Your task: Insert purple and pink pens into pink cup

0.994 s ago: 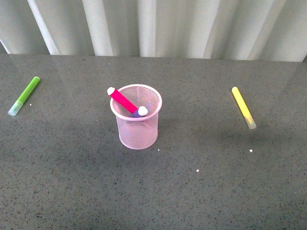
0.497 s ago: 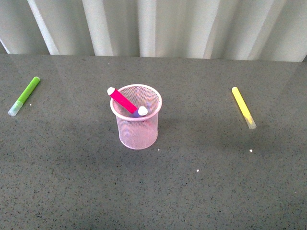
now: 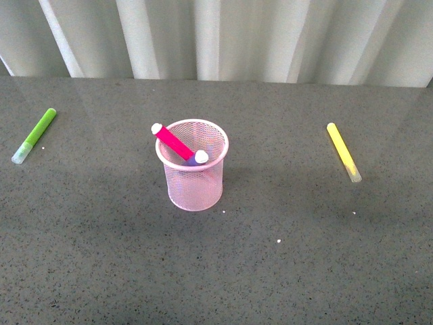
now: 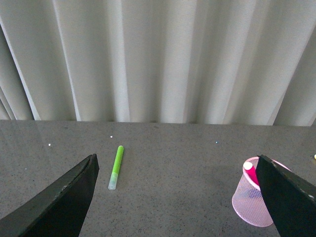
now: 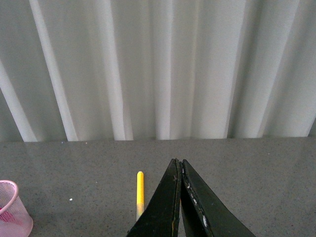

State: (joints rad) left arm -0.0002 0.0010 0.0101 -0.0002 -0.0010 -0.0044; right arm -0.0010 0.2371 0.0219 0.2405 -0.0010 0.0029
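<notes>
The pink cup (image 3: 194, 166) stands upright in the middle of the grey table. The pink pen (image 3: 171, 141) leans inside it, its pale cap sticking out over the rim to the left. The purple pen (image 3: 197, 159) is inside the cup too; only its pale cap and a bit of purple show at the rim. Neither arm shows in the front view. In the left wrist view my left gripper (image 4: 178, 165) is open and empty, with the cup (image 4: 250, 202) beside one finger. In the right wrist view my right gripper (image 5: 178, 162) is shut and empty.
A lime-green marker (image 3: 34, 135) lies at the table's far left; it also shows in the left wrist view (image 4: 115, 167). A yellow marker (image 3: 344, 152) lies at the right; it also shows in the right wrist view (image 5: 139, 194). A pleated white curtain (image 3: 216, 37) hangs behind the table.
</notes>
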